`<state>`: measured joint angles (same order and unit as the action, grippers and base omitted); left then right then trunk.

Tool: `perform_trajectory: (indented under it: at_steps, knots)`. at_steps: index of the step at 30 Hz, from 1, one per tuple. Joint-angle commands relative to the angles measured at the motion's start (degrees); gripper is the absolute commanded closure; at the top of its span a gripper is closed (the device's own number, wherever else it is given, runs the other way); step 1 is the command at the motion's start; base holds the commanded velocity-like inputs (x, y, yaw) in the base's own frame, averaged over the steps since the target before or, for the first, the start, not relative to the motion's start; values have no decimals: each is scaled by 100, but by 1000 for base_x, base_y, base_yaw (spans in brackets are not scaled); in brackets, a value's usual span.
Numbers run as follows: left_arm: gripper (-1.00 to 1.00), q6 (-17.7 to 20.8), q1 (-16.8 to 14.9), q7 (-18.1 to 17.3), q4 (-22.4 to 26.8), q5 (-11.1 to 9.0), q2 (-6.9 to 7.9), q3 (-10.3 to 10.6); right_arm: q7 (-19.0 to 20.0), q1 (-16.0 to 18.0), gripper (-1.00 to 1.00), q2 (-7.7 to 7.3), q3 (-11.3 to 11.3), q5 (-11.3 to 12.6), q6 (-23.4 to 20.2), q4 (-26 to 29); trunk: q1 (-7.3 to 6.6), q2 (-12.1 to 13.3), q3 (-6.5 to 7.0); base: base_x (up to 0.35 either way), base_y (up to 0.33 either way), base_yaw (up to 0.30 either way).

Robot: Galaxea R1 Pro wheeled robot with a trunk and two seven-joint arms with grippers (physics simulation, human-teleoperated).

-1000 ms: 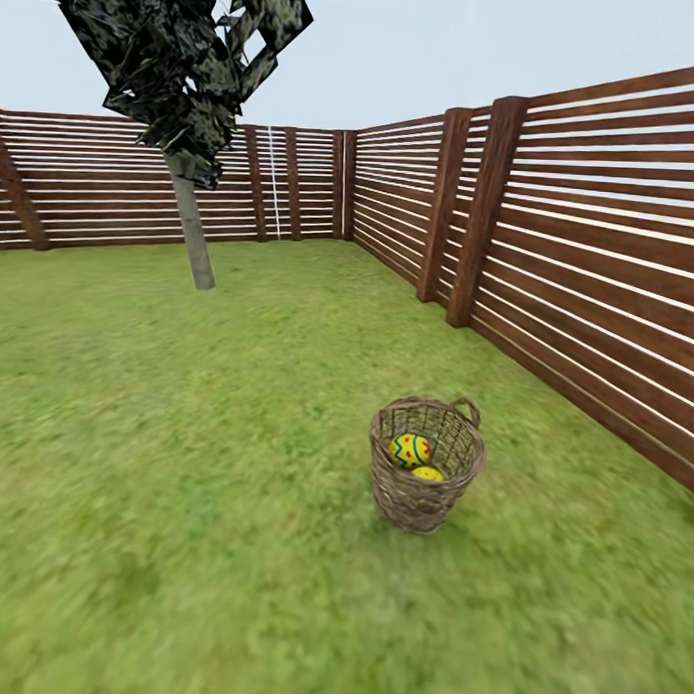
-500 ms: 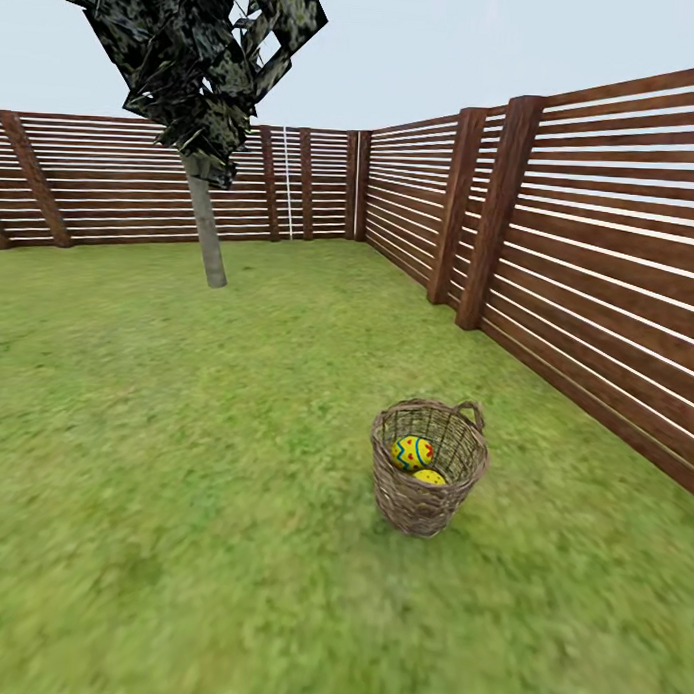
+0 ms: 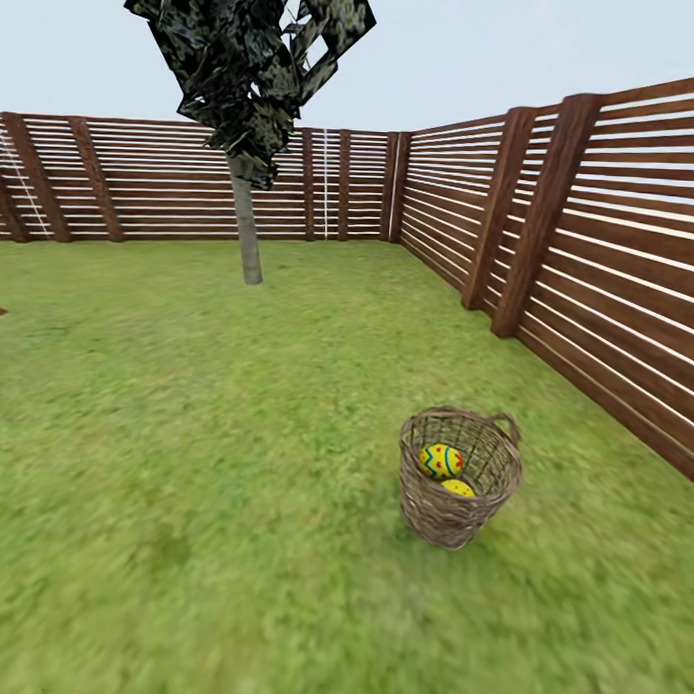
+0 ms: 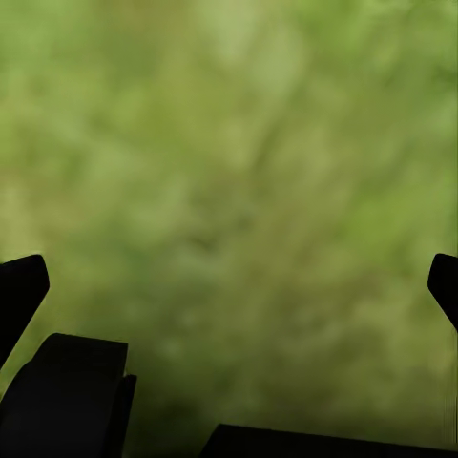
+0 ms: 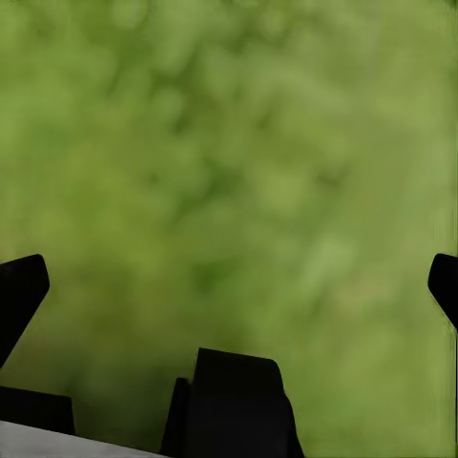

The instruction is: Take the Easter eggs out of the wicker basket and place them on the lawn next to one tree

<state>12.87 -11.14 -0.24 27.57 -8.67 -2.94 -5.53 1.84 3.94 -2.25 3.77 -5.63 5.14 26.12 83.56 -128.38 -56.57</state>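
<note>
Head view: wicker basket [image 3: 461, 477] sits lower right on the lawn [image 3: 184, 431], two Easter eggs [image 3: 441, 459] visible inside, tree [image 3: 248, 223] upper left. Both wrist views: left gripper [image 4: 229, 286] and right gripper [image 5: 229, 286] spread wide over blurry grass. I'd roll closer before reaching

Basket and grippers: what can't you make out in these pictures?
- Third egg: head view shows two eggs in the basket; its weave and rim may hide another.
- Treetop: cut by the head view's upper edge.
- Left gripper and right gripper: fingertips run off the wrist views' side edges.
- Lawn: blurred in both wrist views.
</note>
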Motion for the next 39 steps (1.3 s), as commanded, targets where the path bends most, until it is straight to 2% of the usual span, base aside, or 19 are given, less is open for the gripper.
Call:
perform_trajectory:
  at_steps: [1, 9, 14, 39]
  knots:
    - [-100, 40, 0, -2, 11, -56, -5, -27, 0, 1, -100, -4, 9, -52, 13, -1, -1, -2, -5, 6, -158, 291]
    - [-100, 40, -2, -2, 11, -56, -5, -27, -8, 1, -100, -4, 9, -46, 13, -1, -1, -2, -5, 96, -240, 291]
    - [-100, 40, -2, -2, 11, -56, -5, -31, -9, 1, -100, -4, 9, -44, 13, -1, -1, -2, -5, 29, -55, 242]
    - [-100, 40, -2, -2, 11, -56, -5, -27, 20, 1, -100, 2, 19, -53, 11, 0, -1, -2, 3, 25, -298, 5]
